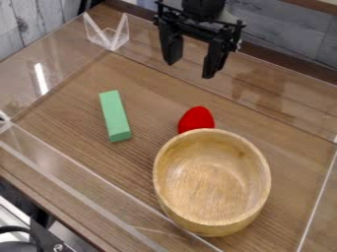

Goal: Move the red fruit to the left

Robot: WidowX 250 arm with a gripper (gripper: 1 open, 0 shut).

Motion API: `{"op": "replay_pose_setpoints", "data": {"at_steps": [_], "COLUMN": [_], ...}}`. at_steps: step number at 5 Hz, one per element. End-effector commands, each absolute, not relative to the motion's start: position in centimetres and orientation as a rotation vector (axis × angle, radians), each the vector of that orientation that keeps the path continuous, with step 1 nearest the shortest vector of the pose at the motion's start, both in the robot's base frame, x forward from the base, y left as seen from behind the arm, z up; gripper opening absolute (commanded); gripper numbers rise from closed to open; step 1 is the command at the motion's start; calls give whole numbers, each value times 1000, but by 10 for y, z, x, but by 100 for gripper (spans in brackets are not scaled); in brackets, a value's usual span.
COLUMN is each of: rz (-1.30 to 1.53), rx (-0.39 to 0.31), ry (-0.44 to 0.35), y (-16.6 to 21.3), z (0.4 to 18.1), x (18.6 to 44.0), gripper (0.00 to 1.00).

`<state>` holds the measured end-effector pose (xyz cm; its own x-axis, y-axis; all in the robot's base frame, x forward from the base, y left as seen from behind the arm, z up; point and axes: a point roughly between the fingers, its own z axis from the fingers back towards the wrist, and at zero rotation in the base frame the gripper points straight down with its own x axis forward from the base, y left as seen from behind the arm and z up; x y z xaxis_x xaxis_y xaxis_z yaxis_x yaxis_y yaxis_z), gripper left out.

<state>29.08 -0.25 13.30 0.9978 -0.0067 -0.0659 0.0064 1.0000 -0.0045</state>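
Above the far side of the wooden tabletop [250, 98], the single black robot gripper [192, 59] hung with its fingers pointing down, jaws spread wide and nothing between them, released and empty. Two dark fingers [212, 60] showed, one nearer the left of the view and one nearer the right, both clear of the surface as far as could be told. Only the lower end of the arm was in view, cut off by the top edge, so the rest of the pose could not be read. One small glossy red strawberry-shaped fruit [195, 119] sat on the table below and a bit nearer the camera than the gripper, well apart from it, untouched. It lay just behind the far rim of one round light wooden bowl [212, 181], partly hidden by that rim; whether it touched the bowl could not be told, and its green cap was not visible from this angle. One green rectangular block [116, 115] lay flat to the left of the fruit, long side running away from the camera, near but apart from both fruit and bowl. The bowl stood upright, held nothing, and was the biggest item on the table. Clear plastic walls [53, 74] ran around the work area, with one folded clear piece at the far left corner. Count: one gripper, one fruit, one block, one bowl.
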Motion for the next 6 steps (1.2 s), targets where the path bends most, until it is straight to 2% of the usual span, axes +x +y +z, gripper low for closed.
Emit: {"op": "replay_pose_setpoints", "data": {"at_steps": [1,3,4,6], "rz": [-38,-94,-117,-347], "rx": [-3,9,14,33], "ry": [74,92,88,85], "y": [-7,-9,-3,-19], "z": [119,81,71,55], "x": [296,304,305,326], "gripper": [100,100,100,100]}}
